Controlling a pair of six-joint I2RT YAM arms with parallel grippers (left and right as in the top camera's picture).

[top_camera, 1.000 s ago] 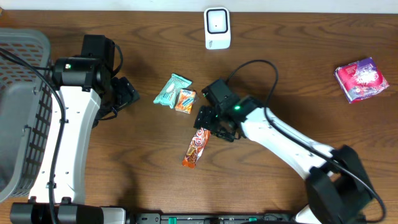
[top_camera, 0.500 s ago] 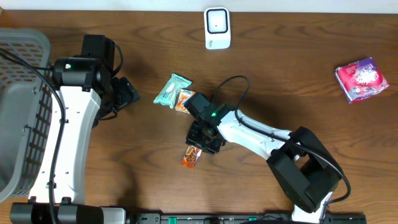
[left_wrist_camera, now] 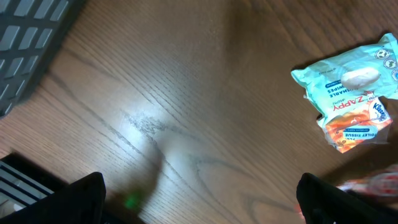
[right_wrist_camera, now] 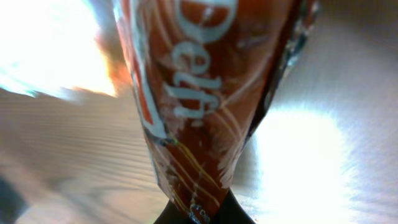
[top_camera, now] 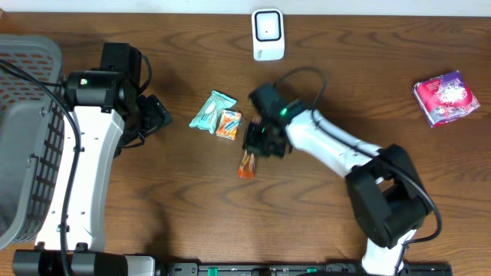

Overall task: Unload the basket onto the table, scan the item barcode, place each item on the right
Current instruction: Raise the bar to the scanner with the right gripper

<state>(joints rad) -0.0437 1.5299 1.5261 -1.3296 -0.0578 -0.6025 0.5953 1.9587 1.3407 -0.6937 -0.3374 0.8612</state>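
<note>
right gripper pinches the bar by one end, likely for the far-edge scanner; left gripper spread, idle.

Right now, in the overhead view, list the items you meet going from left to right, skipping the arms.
Grey slatted plastic basket → teal wipes packet → small orange tissue packet → red-orange snack wrapper → white boxy scanner → pink-red patterned packet.
</note>
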